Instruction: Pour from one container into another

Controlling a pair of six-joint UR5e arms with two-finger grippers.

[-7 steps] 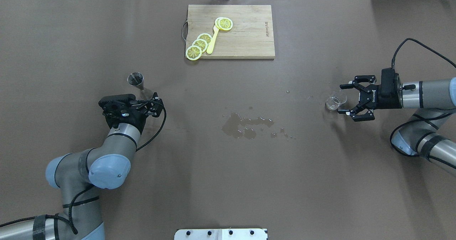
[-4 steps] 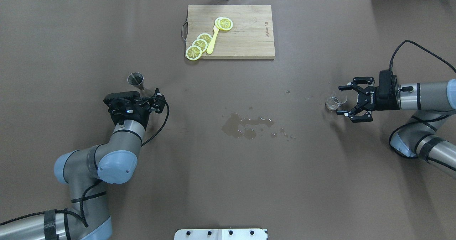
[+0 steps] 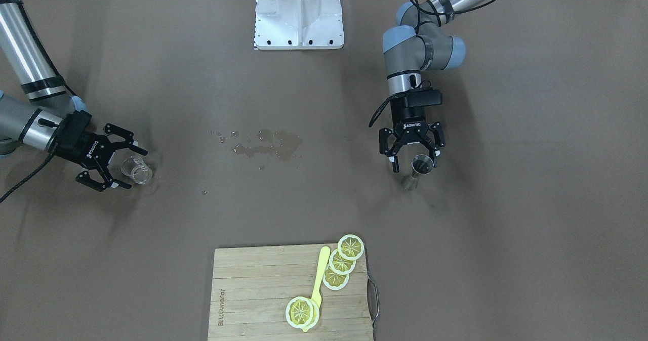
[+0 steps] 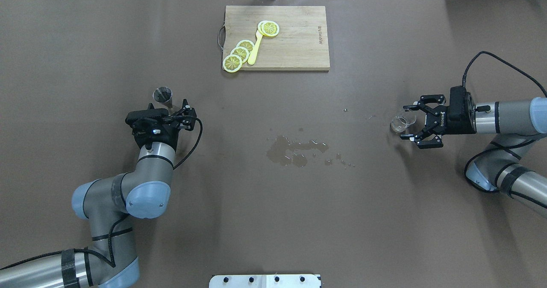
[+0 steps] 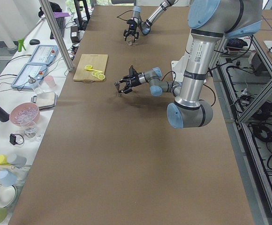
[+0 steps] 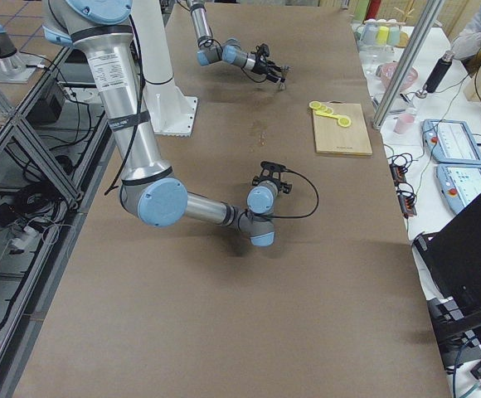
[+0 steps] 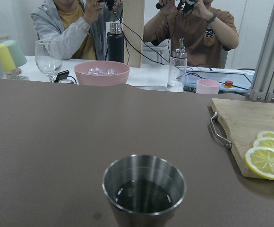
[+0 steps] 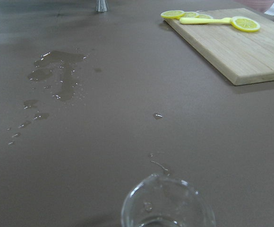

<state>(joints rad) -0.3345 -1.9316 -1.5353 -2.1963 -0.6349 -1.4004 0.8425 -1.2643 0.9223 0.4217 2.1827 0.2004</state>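
Between the two arms, mid-table, a puddle of spilled liquid (image 4: 290, 150) spreads over the brown table (image 4: 85, 44), with scattered droplets trailing toward the robot's right side; it lies well apart from both containers. On the robot's left, the steel jigger (image 4: 163, 94) stands upright with dark liquid in its upper cup. The left gripper (image 3: 415, 167) is level with it, fingers spread wide to either side of it; whether they touch it cannot be told. On the robot's right, the small clear glass beaker (image 4: 403, 121) stands upright on the table, a few drops just beside it. The right gripper (image 4: 405, 122) is low and slants downward with its fingers spread wide, the beaker between the tips and a gap showing on both sides. At the far edge from the robot, roughly midway along the table, sits a wooden cutting board (image 4: 295, 44) with a metal handle, carrying lemon slices (image 4: 239, 53) and a yellow plastic utensil (image 4: 255, 48) near its handle end. Beyond the table's edge, the left wrist view shows a pink bowl (image 7: 101, 73), a wine glass (image 7: 48, 56) and two people.
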